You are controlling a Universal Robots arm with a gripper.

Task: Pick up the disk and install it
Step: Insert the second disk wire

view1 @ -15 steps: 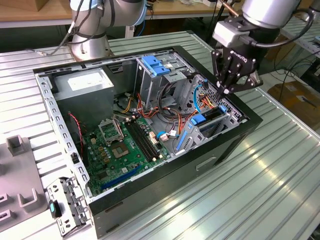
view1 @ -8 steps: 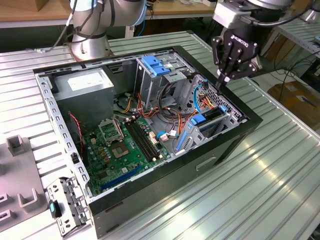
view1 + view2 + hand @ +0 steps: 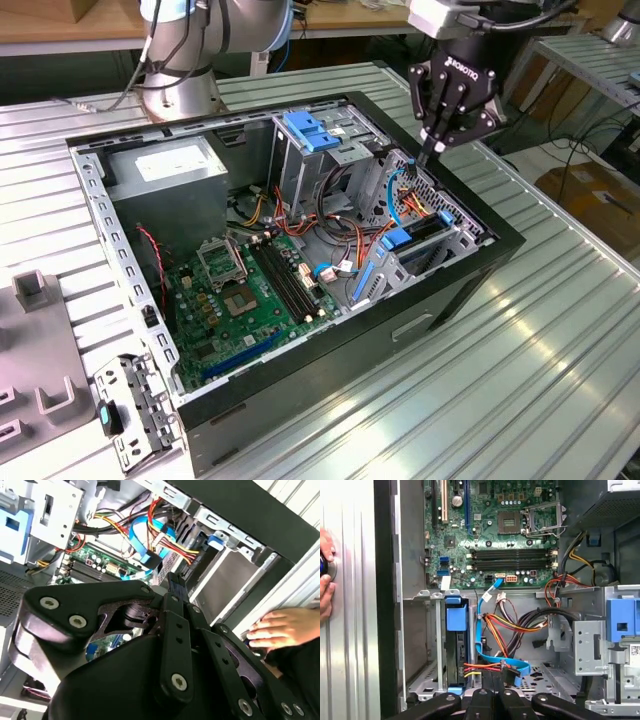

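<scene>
the gripper (image 3: 437, 150) hung over the far corner of the open computer case (image 3: 480, 275), fingers pressed together on nothing. the disk (image 3: 456, 645) already sat in its bay with its blue rails, but the install looked unfinished; connecting its cables was likely what remained.

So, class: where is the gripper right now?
In the exterior view, the gripper hangs above the open computer case's edge on the exterior view's right, by the blue cable near the drive cage.
</scene>
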